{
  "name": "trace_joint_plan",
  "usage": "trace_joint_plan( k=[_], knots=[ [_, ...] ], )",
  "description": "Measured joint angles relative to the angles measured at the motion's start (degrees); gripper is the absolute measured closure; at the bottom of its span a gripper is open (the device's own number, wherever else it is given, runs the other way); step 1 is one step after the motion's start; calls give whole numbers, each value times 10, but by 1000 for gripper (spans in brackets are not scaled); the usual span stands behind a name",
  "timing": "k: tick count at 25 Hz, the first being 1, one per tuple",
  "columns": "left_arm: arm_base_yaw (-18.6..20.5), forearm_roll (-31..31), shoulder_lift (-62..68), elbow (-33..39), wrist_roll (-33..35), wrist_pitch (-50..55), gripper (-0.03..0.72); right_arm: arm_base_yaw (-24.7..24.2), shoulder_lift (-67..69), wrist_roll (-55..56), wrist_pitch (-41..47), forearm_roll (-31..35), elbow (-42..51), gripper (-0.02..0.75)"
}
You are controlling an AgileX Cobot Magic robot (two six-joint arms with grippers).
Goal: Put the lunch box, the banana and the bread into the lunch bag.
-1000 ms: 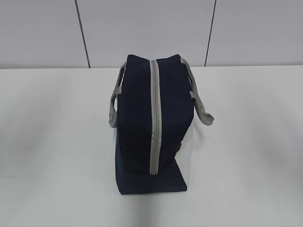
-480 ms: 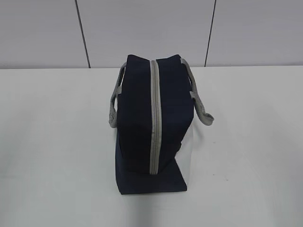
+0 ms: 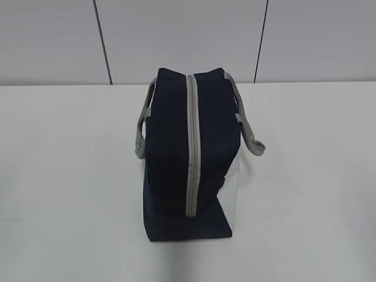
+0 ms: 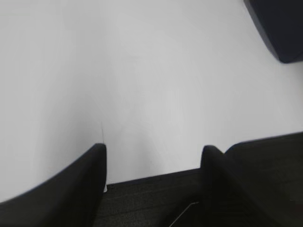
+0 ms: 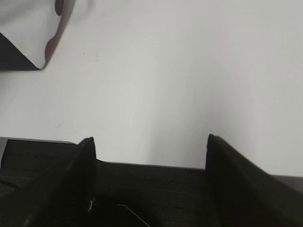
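The navy lunch bag (image 3: 170, 153) stands in the middle of the white table, its grey zipper (image 3: 192, 147) shut along the top and its grey handles hanging at both sides. A corner of it shows in the left wrist view (image 4: 279, 28) and in the right wrist view (image 5: 16, 40). My left gripper (image 4: 154, 149) is open and empty over bare table. My right gripper (image 5: 149, 139) is open and empty over bare table. Neither gripper shows in the exterior view. The lunch box, the banana and the bread are out of view.
The white table (image 3: 305, 176) spreads on both sides of the bag. A grey panelled wall (image 3: 176, 35) stands behind it. A dark strip (image 5: 28, 151) shows at the table's edge in the right wrist view.
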Motion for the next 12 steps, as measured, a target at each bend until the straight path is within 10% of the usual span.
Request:
trace_joint_plan(
  k=[12],
  knots=[
    [0,10,-1,18,-44,-53,254,0,0,2,-72,-13,44,206]
  ],
)
